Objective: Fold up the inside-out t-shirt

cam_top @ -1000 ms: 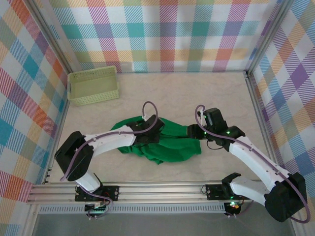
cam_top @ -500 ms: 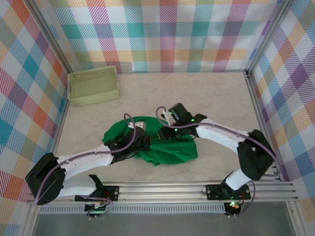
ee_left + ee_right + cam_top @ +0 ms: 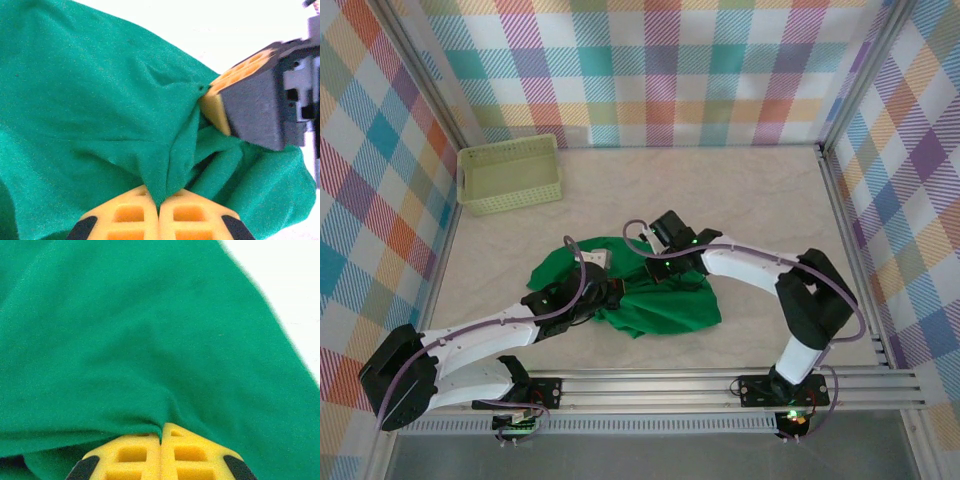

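Lying bunched at the near middle of the table [image 3: 740,190], the t-shirt [image 3: 665,310] runs roughly left to right, with bare tabletop open behind it and to both sides and the basket [image 3: 510,173] well apart at far left. The left gripper [image 3: 159,210] and right gripper [image 3: 161,435] each pinch a green fold, fingers clamped together.

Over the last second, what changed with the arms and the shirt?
The right gripper swung left over the shirt and pinched its fabric. The left gripper, clamped throughout, drew back toward its base, dragging cloth along. The basket stayed put.
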`<action>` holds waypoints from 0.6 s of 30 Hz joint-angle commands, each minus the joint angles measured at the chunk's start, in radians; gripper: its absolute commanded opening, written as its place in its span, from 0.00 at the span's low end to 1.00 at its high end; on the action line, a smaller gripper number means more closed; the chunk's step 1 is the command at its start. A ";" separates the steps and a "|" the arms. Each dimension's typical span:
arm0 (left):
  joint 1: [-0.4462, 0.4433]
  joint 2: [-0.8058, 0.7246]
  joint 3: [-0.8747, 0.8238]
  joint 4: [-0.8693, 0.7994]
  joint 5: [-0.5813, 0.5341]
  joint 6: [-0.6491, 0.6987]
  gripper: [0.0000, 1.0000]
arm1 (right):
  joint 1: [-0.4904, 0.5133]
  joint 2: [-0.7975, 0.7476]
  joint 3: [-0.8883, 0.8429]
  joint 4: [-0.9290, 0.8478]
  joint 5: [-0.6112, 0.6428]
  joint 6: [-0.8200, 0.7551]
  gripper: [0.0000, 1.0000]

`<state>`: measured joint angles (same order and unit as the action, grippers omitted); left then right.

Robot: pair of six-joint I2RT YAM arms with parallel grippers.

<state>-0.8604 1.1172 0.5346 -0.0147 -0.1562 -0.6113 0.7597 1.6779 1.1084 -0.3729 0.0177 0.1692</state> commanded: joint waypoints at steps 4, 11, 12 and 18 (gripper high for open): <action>0.031 -0.012 0.144 -0.076 0.001 0.136 0.01 | -0.047 -0.286 -0.002 -0.079 0.195 0.028 0.00; 0.059 0.011 0.365 -0.139 0.079 0.255 0.00 | -0.053 -0.553 0.038 -0.226 0.159 0.058 0.00; 0.060 0.010 0.370 -0.134 0.093 0.255 0.00 | -0.053 -0.577 0.035 -0.232 0.142 0.065 0.00; 0.060 0.039 0.280 -0.130 0.099 0.211 0.00 | -0.054 -0.572 -0.032 -0.224 0.046 0.113 0.00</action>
<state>-0.8104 1.1286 0.8700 -0.0986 -0.0528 -0.3958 0.7162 1.0737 1.1183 -0.5644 0.0952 0.2390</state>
